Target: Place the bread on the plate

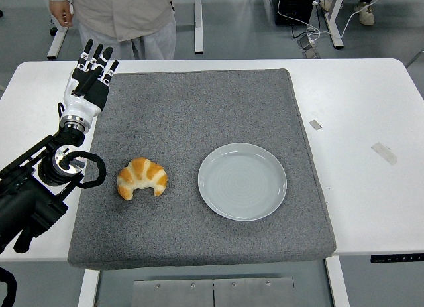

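Left hand (89, 78) sat at 10 o'clock, fingers (99, 58) extended and empty, bread (142, 178) at plate's (225, 194) 9 o'clock on the grey mat (199, 108); risk: croissant's curved crust slipping from a shallow grasp.

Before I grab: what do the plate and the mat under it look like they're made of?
Plate: looks like glazed ceramic, pale grey-blue, with a smooth sheen and faint concentric rings; melamine can't be ruled out. Mat: seems a felt or carpet-like fabric, matte speckled dark grey, with soft thick edges.
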Robot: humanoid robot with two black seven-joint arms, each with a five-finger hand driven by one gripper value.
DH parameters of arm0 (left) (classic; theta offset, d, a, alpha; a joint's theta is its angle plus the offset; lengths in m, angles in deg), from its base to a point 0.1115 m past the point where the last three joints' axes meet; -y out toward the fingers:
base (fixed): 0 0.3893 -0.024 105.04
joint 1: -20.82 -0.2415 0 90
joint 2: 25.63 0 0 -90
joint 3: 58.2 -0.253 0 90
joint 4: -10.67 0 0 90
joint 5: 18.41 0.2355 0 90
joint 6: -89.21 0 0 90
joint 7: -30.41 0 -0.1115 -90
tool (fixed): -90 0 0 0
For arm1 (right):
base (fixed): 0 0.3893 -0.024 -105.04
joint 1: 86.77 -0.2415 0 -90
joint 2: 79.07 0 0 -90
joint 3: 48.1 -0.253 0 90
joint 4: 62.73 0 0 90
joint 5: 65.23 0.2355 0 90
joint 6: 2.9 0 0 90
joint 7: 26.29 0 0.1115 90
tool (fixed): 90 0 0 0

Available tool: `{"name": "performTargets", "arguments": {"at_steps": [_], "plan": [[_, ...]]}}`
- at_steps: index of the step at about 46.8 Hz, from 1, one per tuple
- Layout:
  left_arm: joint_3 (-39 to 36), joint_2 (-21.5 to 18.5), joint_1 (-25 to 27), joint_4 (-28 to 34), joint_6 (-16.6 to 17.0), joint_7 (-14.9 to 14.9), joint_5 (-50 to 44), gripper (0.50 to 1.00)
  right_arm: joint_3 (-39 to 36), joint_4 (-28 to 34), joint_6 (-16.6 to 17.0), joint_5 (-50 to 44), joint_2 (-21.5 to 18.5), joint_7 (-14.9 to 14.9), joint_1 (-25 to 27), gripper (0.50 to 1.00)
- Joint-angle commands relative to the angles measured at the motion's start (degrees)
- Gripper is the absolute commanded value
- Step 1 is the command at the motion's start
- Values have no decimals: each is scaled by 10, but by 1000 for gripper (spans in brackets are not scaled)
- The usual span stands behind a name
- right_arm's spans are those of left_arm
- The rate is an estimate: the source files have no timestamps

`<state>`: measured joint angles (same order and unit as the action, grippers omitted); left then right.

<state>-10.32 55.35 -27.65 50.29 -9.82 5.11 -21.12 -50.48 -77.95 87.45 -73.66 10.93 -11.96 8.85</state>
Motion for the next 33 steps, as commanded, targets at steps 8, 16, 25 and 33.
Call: {"name": "performTargets", "arguments": {"at_steps": [8, 16, 25, 33], "plan": [[1, -1, 10, -2, -1, -2, 6, 989, 1, 0, 0, 0, 0, 0, -1, 1000], [-1, -8, 23, -2, -2, -2, 8, 989, 1, 0, 0, 0, 0, 0, -1, 1000], [-28, -47, 52, -2, -2, -12, 61, 989, 0, 0, 0, 0, 0, 0, 0, 1000], [-38, -70, 65, 1, -3, -85, 85, 989, 0, 0, 0, 0, 0, 0, -1, 1000]]}}
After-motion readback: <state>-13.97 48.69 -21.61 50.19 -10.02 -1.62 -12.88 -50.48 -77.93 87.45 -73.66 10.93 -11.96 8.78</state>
